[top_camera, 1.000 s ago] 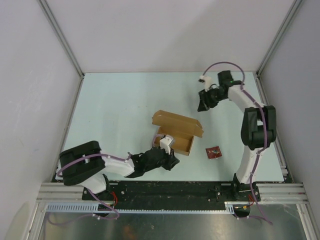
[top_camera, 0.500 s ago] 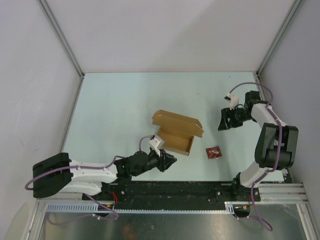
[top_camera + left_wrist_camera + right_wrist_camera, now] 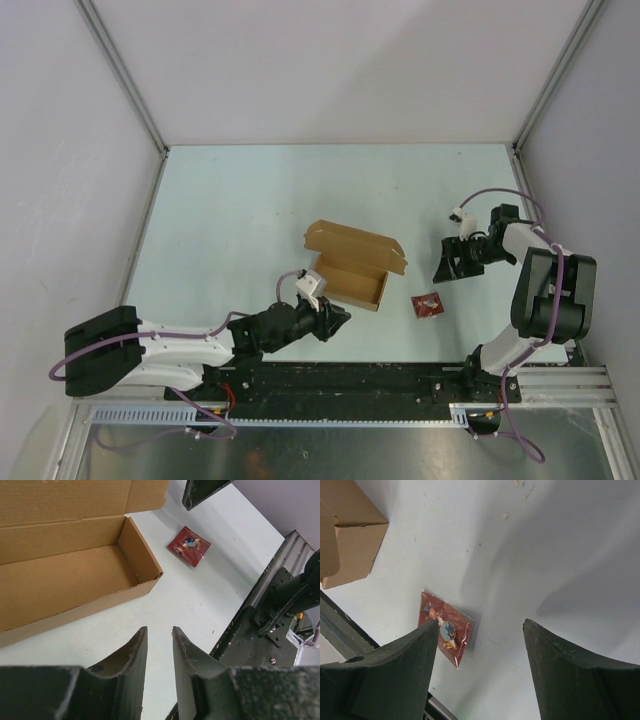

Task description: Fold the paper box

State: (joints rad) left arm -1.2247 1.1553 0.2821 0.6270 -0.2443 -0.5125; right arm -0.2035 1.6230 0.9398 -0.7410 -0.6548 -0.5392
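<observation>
The paper box [image 3: 352, 265] stands formed on the table's middle, a brown cardboard tray with its lid flap [image 3: 350, 240] standing open at the back. Its empty inside shows in the left wrist view [image 3: 65, 580], and one corner shows in the right wrist view [image 3: 350, 535]. My left gripper [image 3: 340, 320] is held raised just in front of the box, apart from it. Its jaws [image 3: 159, 629] stand a narrow gap apart with only bare table between them. My right gripper [image 3: 447, 268] hangs wide open [image 3: 481, 622] above the table, right of the box, holding nothing.
A small red square packet [image 3: 428, 303] lies flat right of the box, under the right gripper's left finger [image 3: 410, 655] in the right wrist view. White walls enclose the table's back and sides. A black metal rail [image 3: 400, 380] with the arm bases runs along the near edge.
The left gripper let go of the box's near wall, rose and opened slightly. The right arm swung from the far back down toward the red packet, its jaws widening.
</observation>
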